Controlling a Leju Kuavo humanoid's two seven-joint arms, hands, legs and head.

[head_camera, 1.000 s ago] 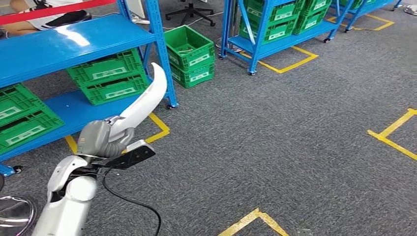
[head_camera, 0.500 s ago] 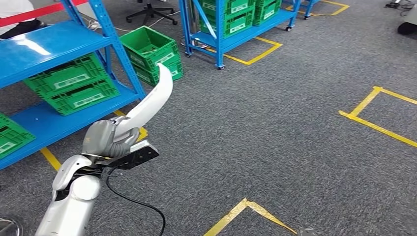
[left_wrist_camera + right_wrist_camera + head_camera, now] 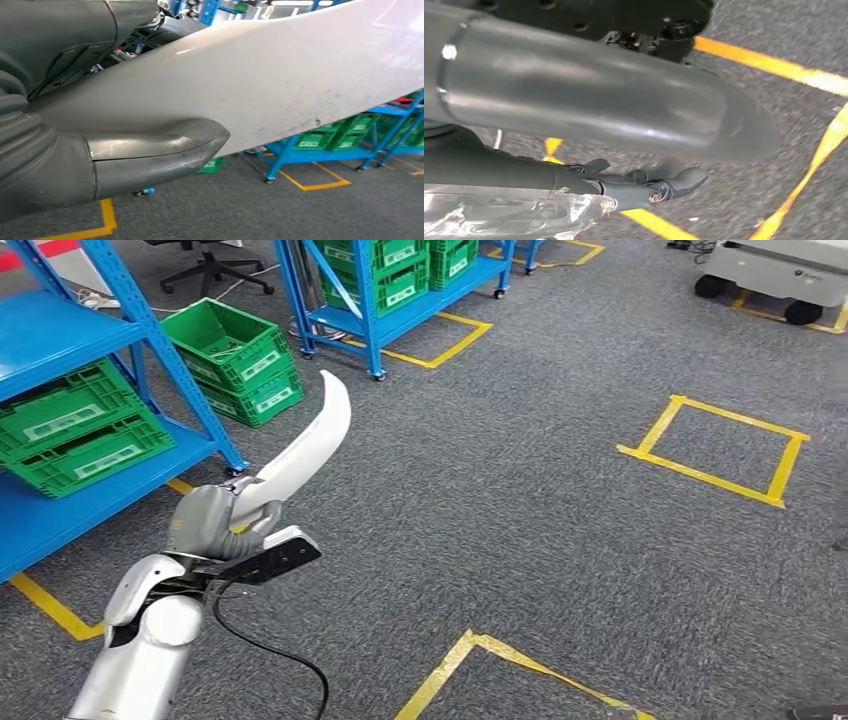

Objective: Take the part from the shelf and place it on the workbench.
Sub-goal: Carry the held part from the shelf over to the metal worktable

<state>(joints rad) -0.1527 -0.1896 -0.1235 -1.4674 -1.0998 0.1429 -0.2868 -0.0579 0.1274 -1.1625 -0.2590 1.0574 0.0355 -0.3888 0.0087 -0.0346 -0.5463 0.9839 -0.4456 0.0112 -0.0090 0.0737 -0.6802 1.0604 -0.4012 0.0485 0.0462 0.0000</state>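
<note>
You're mid-carry: the left hand [image 3: 215,522] grips the long curved white plastic part [image 3: 305,445]. Right hand is empty. Next, find the bench.

Grey carpet floor [image 3: 560,490] with yellow tape squares [image 3: 715,445], blue racks [image 3: 375,310] (green crates [image 3: 235,355] alongside).

The left hand [image 3: 215,523] held the part [image 3: 300,455] above the floor [image 3: 560,510], right of the shelf [image 3: 60,410] holding crates [image 3: 75,430].
</note>
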